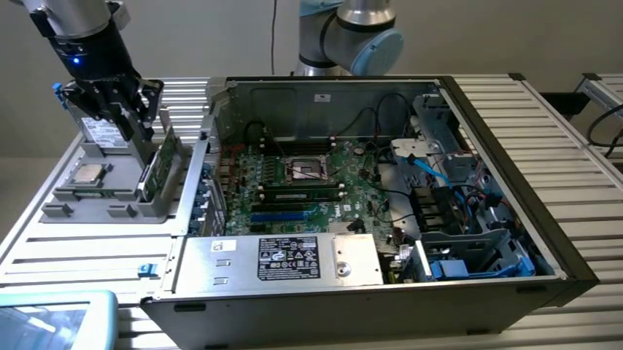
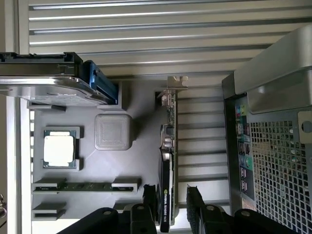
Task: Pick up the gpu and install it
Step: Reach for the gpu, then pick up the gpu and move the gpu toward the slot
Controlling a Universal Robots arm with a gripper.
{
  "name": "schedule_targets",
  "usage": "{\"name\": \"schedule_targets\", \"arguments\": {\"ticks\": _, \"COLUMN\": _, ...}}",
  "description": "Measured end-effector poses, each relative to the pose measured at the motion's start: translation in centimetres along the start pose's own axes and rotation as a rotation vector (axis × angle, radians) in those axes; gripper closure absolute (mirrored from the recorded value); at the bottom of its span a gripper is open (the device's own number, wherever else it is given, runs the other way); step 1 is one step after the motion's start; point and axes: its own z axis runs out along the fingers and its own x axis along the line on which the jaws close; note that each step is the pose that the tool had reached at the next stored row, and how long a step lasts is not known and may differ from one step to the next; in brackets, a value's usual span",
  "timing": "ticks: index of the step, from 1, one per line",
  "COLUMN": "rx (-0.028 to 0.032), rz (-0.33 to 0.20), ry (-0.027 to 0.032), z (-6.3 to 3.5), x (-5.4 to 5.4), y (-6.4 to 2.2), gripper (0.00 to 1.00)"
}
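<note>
At the exterior view's left, the grey holder tray [image 1: 68,211] carries a processor [image 1: 87,173] lying flat, a silver drive [image 1: 98,131] and the gpu [image 1: 156,171]. The gpu stands on edge in a slot at the tray's right side, leaving its upper edge free for a top grasp. The gripper [image 1: 136,120] hangs directly over it. Its fingers [image 2: 148,197] are spread, one beside each face of the card, and grip nothing. To the right, the open computer case [image 1: 292,313] lies on its side, with the motherboard [image 1: 302,182] exposed from above.
</note>
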Motion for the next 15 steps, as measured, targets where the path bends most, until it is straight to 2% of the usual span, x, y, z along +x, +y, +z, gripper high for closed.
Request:
{"name": "schedule_targets", "arguments": {"ticks": 10, "rx": -0.0001, "rz": 0.000, "ry": -0.0001, "z": 0.03, "x": 0.00, "y": 0.00, "gripper": 0.60}}
{"name": "schedule_targets", "arguments": {"ticks": 12, "rx": -0.0034, "rz": 0.000, "ry": -0.0003, "z": 0.14, "x": 0.01, "y": 0.00, "gripper": 0.60}}
{"name": "schedule_targets", "arguments": {"ticks": 15, "rx": -0.0023, "rz": 0.000, "ry": -0.0001, "z": 0.46, "x": 0.01, "y": -0.02, "gripper": 0.60}}
